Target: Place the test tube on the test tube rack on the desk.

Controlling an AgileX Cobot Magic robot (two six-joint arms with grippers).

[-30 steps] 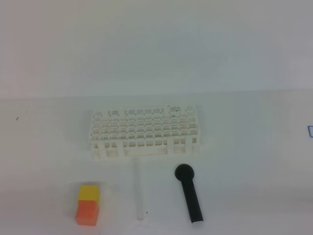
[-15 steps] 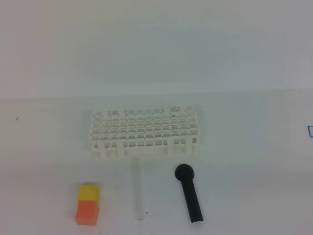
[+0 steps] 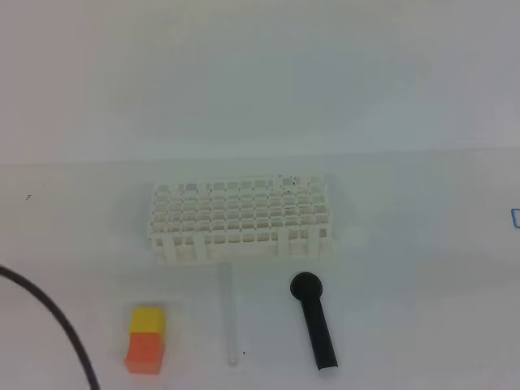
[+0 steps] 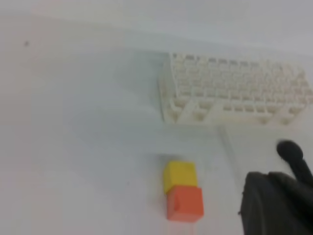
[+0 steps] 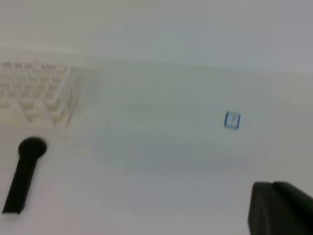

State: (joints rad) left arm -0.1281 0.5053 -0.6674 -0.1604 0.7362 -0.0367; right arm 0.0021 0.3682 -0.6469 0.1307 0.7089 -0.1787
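The test tube (image 3: 228, 313) lies flat on the desk (image 3: 406, 268), just in front of the white test tube rack (image 3: 240, 219), pointing toward it. In the left wrist view the rack (image 4: 234, 93) is ahead to the right and the tube (image 4: 227, 147) shows only faintly. A dark part of my left gripper (image 4: 276, 203) fills that view's lower right corner; it is shut and holds nothing I can see. My right gripper (image 5: 281, 208) shows as a dark shape low right in its view, shut, far right of the rack (image 5: 36, 93).
A yellow-and-orange block (image 3: 146, 340) sits left of the tube. A black round-headed stick (image 3: 314, 321) lies to its right. A black cable (image 3: 57, 317) curves in at the lower left. A small blue mark (image 5: 232, 120) is on the desk at right.
A black cable has come into the lower left of the exterior view. The tube, rack, block and stick have not moved.
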